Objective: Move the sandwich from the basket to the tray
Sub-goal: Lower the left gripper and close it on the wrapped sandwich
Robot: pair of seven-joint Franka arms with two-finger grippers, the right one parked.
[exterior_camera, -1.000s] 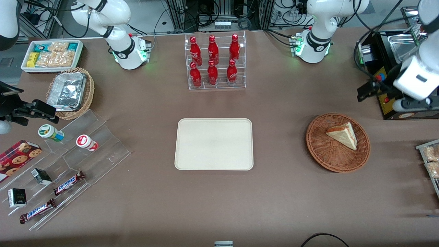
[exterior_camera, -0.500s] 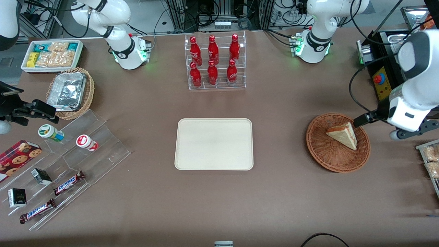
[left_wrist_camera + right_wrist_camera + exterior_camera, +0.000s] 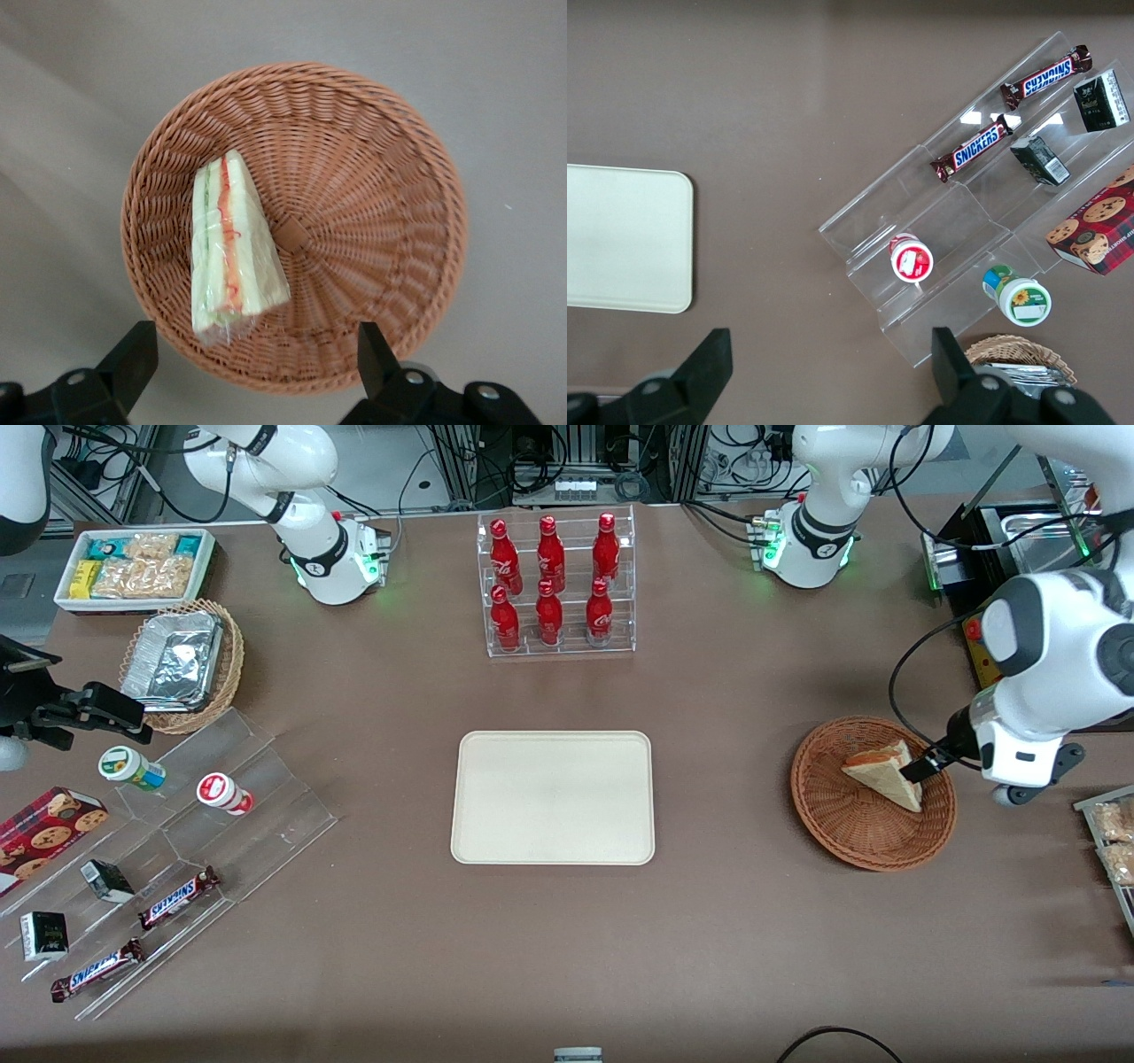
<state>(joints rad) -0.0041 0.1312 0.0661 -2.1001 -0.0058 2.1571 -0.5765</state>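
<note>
The sandwich (image 3: pixel 881 779), a pale wedge in clear wrap with a red and green filling edge, lies in the round reddish-brown wicker basket (image 3: pixel 850 828). The cream tray (image 3: pixel 553 797) lies flat at the table's middle, toward the parked arm's end from the basket, with nothing on it. My left gripper (image 3: pixel 921 766) hovers over the basket's rim at the working arm's end, just beside the sandwich. In the left wrist view the gripper (image 3: pixel 252 363) is open and holds nothing, and the sandwich (image 3: pixel 232 252) and basket (image 3: pixel 372 177) lie below it. The tray also shows in the right wrist view (image 3: pixel 620 239).
A clear rack of red bottles (image 3: pixel 558 584) stands farther from the front camera than the tray. A black appliance (image 3: pixel 983 646) and a tray of snack packets (image 3: pixel 1112 841) flank the working arm. A stepped acrylic shelf (image 3: pixel 221 815) and a foil-filled basket (image 3: pixel 182 660) sit toward the parked arm's end.
The left arm has swung nearer to the front camera and lower, from beside the black appliance to the basket's rim. Sandwich, basket and tray have not moved.
</note>
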